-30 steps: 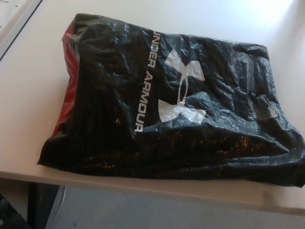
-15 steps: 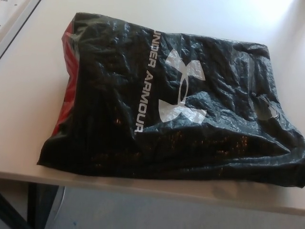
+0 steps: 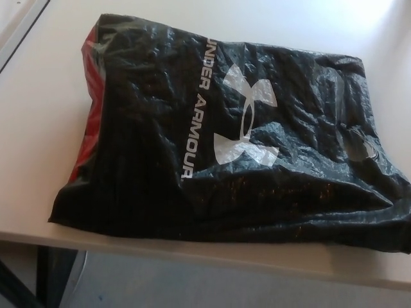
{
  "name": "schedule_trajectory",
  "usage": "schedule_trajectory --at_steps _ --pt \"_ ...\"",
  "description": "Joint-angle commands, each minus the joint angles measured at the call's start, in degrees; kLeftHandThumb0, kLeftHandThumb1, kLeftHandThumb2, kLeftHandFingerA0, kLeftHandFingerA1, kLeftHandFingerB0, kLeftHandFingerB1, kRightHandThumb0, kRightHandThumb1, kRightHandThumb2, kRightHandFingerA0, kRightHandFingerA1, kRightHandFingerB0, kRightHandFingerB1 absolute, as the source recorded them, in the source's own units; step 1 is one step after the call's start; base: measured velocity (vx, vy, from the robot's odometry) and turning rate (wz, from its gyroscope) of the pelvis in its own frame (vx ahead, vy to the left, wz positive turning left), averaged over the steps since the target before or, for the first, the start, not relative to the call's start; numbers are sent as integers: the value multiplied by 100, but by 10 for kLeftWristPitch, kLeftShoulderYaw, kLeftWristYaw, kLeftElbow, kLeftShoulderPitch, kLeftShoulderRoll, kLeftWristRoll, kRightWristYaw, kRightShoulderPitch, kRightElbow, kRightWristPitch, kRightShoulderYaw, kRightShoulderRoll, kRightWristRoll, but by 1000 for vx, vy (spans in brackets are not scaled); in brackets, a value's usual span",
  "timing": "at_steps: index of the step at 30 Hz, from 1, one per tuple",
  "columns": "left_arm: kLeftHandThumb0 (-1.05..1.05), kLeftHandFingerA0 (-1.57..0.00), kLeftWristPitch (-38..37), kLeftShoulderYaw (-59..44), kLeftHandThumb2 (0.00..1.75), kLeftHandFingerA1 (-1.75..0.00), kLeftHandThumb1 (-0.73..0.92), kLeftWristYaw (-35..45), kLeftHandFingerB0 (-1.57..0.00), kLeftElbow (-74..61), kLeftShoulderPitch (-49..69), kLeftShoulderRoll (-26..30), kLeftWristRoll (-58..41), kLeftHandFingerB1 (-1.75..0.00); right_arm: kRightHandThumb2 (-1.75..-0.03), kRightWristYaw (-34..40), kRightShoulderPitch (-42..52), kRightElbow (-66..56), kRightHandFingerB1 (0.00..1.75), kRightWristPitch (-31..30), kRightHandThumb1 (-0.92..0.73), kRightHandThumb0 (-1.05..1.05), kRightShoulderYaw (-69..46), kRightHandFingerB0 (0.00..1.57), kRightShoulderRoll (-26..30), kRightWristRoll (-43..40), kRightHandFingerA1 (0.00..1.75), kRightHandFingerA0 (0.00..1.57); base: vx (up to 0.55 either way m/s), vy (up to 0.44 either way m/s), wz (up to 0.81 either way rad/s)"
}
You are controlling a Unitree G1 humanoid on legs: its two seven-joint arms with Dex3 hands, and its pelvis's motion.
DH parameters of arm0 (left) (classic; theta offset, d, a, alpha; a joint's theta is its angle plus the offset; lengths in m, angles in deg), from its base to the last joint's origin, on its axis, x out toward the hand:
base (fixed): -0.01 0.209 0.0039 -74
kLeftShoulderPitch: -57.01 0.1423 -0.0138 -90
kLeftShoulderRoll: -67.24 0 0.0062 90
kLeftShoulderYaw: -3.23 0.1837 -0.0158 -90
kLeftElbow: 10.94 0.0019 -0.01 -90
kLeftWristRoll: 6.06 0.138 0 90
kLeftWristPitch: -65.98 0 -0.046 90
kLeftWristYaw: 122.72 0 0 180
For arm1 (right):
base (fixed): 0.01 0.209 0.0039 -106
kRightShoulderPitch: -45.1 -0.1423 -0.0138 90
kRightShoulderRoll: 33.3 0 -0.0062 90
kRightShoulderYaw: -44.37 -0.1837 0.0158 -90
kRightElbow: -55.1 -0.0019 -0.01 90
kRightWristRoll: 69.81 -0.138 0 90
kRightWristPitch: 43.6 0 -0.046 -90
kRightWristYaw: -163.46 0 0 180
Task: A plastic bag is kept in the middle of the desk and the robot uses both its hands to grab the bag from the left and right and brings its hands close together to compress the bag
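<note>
The crumpled black plastic bag with white lettering [image 3: 231, 135] runs past the picture's right edge, so its near-right corner is cut off. It hides the pale tabletop [image 3: 38, 128] beneath. The bag's contents cannot be told.

Only the camera view has tilted slightly; the bag [image 3: 231, 135] lies unmoved.

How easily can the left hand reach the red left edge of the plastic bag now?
Probably yes. The left hand is out of view, but the desk lies bare beside the plastic bag and its red edge, so nothing visible blocks it.
</note>
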Motion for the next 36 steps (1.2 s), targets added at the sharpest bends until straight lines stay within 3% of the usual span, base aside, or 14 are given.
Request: schedule_trajectory --at_steps 1,3,4,6,7,8,9,10,11,19,20,23,24,36 --pt "-94 -6 178 52 87 -33 92 -3 -16 30 -80 42 26 -30 -95 -47 -125 57 0 -171 -58 -96 10 0 48 -23 21 1 0 0 0" --pt "-96 -3 186 70 90 -30 92 5 -14 55 -93 41 35 -27 -95 -54 -158 88 0 -195 -58 -96 15 0 57 -19 20 1 0 0 0" --pt "-86 -4 190 74 126 -30 82 7 -12 63 -99 38 32 -32 -96 -52 -168 98 0 -200 -60 -98 16 0 58 -15 21 2 0 0 0" --pt "-87 -4 193 85 125 -30 83 7 -12 88 -112 28 29 -33 -97 -47 -185 116 0 -219 -60 -99 19 0 60 -3 24 2 0 0 0" --pt "-96 -3 194 93 89 -27 92 6 -15 111 -118 20 31 -28 -98 -46 -194 128 1 -232 -62 -102 23 4 61 4 25 4 0 0 0" --pt "-97 -2 195 98 87 -26 91 7 -14 127 -123 15 31 -28 -98 -46 -201 139 0 -237 -61 -101 26 1 63 5 22 3 0 0 0" --pt "-88 -4 194 106 124 -24 81 9 -12 155 -131 8 33 -32 -99 -46 -213 158 0 -246 -58 -98 31 0 63 8 20 1 0 0 0" --pt "-88 -4 195 114 124 -24 81 10 -12 178 -138 3 38 -32 -99 -45 -224 174 0 -257 -58 -98 37 0 62 13 20 1 0 0 0" --pt "-98 -2 191 120 91 -24 91 8 -16 199 -145 0 41 -28 -99 -43 -230 183 0 -262 -57 -97 39 0 60 12 19 1 0 0 0" --pt "-90 -3 175 150 89 -26 92 -15 -16 325 -171 -36 57 -28 -99 -26 -276 277 1 -300 -56 -94 64 2 44 9 23 3 0 0 0" --pt "-83 -3 167 154 123 -29 83 -19 -13 351 -177 -43 60 -34 -98 -23 -282 292 7 -308 -52 -89 68 0 43 8 26 2 0 0 0" --pt "-83 -4 144 160 122 -28 83 -26 -13 399 -183 -61 65 -35 -98 -17 -292 329 8 -322 -52 -88 74 2 40 5 28 3 0 0 0" --pt "-92 -3 147 162 87 -24 92 -23 -17 413 -184 -67 62 -28 -100 -11 -296 351 0 -325 -60 -98 78 8 39 7 26 7 0 0 0" --pt "-92 -1 160 179 88 -23 91 -21 -17 514 -214 -96 70 -28 -102 1 -291 464 8 -337 -58 -89 117 0 34 -7 33 0 0 0 0"
